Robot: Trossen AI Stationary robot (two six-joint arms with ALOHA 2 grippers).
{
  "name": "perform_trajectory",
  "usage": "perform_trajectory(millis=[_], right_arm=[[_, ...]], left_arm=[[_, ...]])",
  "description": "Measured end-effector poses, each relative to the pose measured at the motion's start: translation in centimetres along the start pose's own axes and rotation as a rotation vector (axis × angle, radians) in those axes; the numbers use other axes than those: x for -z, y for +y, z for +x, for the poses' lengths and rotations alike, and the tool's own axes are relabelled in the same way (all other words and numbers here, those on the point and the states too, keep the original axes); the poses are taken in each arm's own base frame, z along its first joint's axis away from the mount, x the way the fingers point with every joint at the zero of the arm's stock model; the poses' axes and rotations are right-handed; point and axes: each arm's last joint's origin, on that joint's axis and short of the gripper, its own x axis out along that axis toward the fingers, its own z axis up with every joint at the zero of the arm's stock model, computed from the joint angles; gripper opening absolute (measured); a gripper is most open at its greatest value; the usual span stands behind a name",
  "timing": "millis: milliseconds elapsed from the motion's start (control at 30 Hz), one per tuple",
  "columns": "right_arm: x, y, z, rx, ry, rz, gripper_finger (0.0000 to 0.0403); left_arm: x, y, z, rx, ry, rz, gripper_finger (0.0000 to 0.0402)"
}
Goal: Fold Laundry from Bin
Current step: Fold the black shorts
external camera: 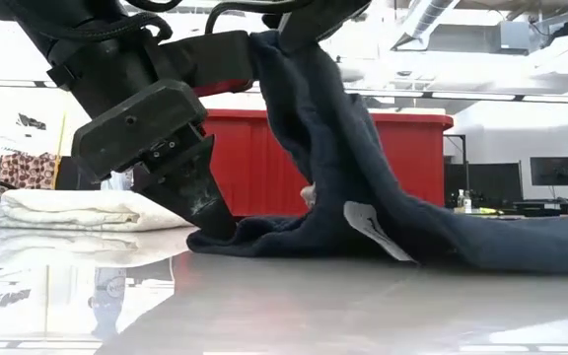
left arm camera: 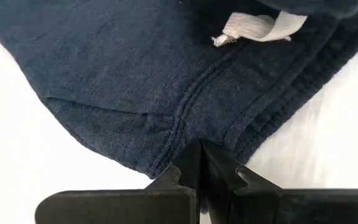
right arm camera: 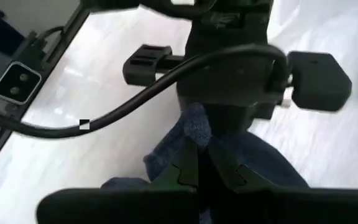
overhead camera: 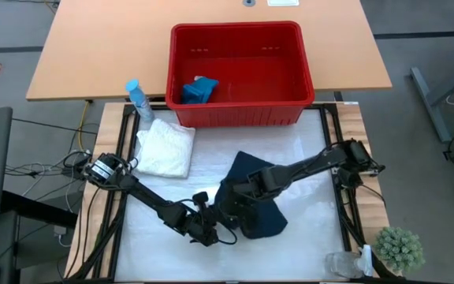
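Your left gripper (overhead camera: 211, 234) sits near six o'clock on the white work surface (overhead camera: 306, 237), its two fingers pressed together on the hem of the dark navy cloth garment (overhead camera: 252, 197). The left wrist view shows the seam edge (left arm camera: 185, 118) pinched between the fingertips (left arm camera: 199, 163), with a white fabric label (left arm camera: 260, 26) farther up the cloth.

Your right gripper (overhead camera: 239, 193) is just toward one o'clock of the left one, closed on a raised fold of the same garment; the low view shows the cloth (external camera: 343, 148) hanging from it like a tent, the rest trailing flat on the table.

The folded white lacy-textured cloth (overhead camera: 166, 148) lies at ten o'clock, well apart from the navy piece. The red rectangular plastic bin (overhead camera: 290, 71) stands at twelve o'clock, and a small teal-blue cloth (overhead camera: 198, 90) rests inside it.
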Motion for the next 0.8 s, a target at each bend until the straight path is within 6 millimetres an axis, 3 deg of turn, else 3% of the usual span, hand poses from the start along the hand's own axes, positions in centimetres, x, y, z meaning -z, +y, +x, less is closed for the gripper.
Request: perform_trajectory(millis=[333, 467, 667, 800], right_arm=[[1.4, -0.8, 5.3, -0.097, 0.087, -0.023, 0.0029], [1.4, -1.1, 5.2, -0.091, 0.076, -0.047, 0.0029], [1.6, -3.3, 4.5, -0.1, 0.059, -0.022, 0.0029], [2.0, -4.4, 5.2, -0.14, 0.05, -0.027, 0.0029]], left_arm=[[0.2, 0.2, 0.0, -0.04, 0.007, 0.076, 0.0], [0.3, 0.2, -0.1, -0.039, 0.008, 0.108, 0.0], [0.5, -0.4, -0.6, -0.058, -0.021, 0.182, 0.0], [0.7, -0.6, -0.8, -0.087, -0.042, 0.229, 0.0]])
